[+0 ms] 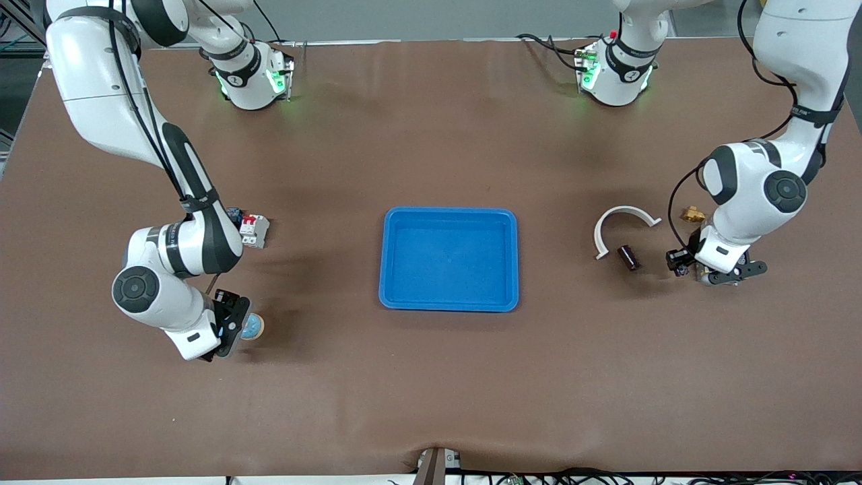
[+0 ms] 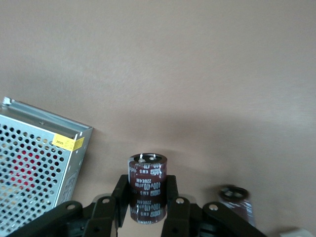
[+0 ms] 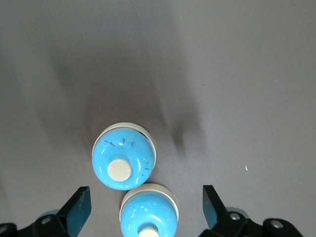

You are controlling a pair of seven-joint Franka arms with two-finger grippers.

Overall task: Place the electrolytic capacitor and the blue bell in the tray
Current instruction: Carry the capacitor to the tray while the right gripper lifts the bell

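Two end effectors sit at opposite ends of the table, with the tray midway between them. Left end effector is clamped on an upright electrolytic capacitor. Right end effector hangs spread wide directly over the blue bell.

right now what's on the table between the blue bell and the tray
Nothing. In the front view the stretch of brown table between the blue bell and the tray is bare.
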